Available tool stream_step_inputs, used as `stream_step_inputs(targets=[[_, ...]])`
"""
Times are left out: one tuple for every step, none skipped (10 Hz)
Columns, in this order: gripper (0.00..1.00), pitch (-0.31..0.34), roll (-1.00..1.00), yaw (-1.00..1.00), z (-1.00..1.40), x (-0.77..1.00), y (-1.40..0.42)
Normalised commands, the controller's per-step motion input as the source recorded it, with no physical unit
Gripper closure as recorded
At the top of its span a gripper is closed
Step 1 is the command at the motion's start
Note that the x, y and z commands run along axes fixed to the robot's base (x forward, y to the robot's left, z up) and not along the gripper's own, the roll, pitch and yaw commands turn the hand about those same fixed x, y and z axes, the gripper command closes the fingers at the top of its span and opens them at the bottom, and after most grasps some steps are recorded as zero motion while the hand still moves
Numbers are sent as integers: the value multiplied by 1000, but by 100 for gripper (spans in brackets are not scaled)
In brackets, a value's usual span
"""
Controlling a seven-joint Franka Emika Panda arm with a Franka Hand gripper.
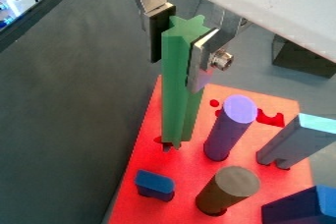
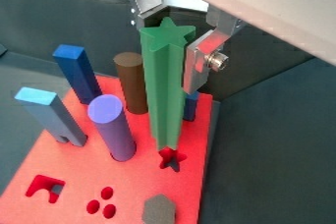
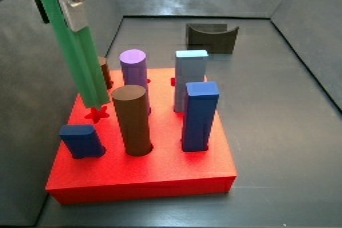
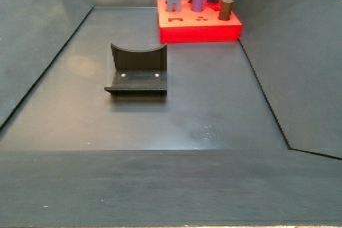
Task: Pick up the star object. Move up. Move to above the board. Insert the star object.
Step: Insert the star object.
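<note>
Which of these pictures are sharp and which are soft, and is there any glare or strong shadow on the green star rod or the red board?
In both wrist views the star object is fairly sharp, while the gripper above it is softer and overexposed. In a side view the board is evenly lit, with no strong shadow. In a side view the dark floor shows a faint sheen, and the far board is small and lacks detail.

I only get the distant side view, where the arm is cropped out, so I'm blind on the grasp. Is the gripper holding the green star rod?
Observer: Yes. In both wrist views the gripper is shut on the top end of the green star rod.
Operator: Where is its lower end?
Observer: At the star-shaped hole in the red board; how deep, I cannot tell.
Operator: Is it upright?
Observer: Yes, about upright. In a side view it only seems to lean away from the brown cylinder, through the camera's perspective.
</note>
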Motion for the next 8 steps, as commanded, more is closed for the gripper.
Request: stream_step_inputs(targets=[[100, 0, 0, 0, -429, 0, 0], [100, 0, -11, 0, -269, 34, 0], [100, 0, -36, 0, -171, 23, 0], [100, 1, -40, 0, -103, 14, 111], [100, 24, -31, 0, -71, 0, 166], [100, 20, -29, 0, -60, 0, 163], [100, 0, -30, 0, -43, 0, 83], [100, 0, -13, 0, -29, 0, 11]])
